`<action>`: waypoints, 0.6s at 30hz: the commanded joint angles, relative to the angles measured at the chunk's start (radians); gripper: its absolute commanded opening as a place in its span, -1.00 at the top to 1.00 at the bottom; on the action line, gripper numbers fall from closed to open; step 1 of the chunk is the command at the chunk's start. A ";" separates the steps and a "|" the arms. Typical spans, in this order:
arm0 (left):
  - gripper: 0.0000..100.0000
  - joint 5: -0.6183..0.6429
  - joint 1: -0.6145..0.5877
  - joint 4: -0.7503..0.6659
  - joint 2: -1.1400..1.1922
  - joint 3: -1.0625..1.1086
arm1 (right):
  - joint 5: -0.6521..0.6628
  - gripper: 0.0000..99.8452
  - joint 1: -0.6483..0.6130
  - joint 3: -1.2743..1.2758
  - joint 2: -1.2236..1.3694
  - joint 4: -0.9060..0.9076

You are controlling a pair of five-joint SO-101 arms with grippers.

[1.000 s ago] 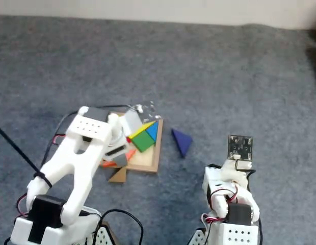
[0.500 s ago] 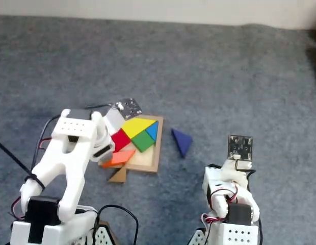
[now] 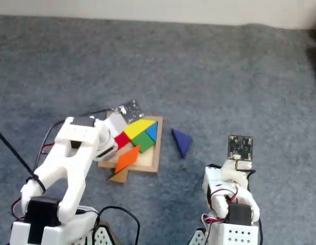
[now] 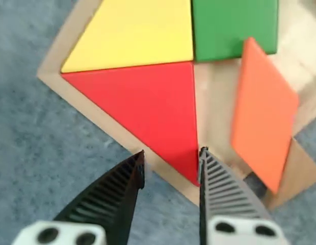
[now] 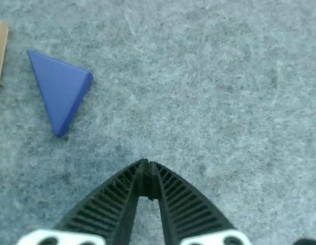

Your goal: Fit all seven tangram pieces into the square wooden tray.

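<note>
Orange parallelogram [image 3: 127, 158] swung diagonal over wooden tray [image 3: 158, 145]; left gripper [image 4: 171, 153] sits released just beside it. Loose blue triangle [image 5: 58, 89] is nearer my right gripper [image 5: 148, 168], jaws clenched.

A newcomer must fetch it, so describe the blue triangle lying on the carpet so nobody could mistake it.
Start at the square wooden tray near the middle of the grey carpet. Off its edge, on the side of the right arm, the dark blue triangle lies alone, touching nothing. The tray's own blue piece is lighter and packed among other colours.
</note>
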 commanded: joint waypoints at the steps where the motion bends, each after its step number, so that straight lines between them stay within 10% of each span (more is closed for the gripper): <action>1: 0.65 -0.006 0.008 0.061 -0.027 -0.110 | 0.005 0.98 0.012 0.148 -0.018 -0.025; 18: 0.65 0.184 0.150 0.433 -0.024 -0.300 | 0.006 0.98 0.012 0.148 -0.018 -0.027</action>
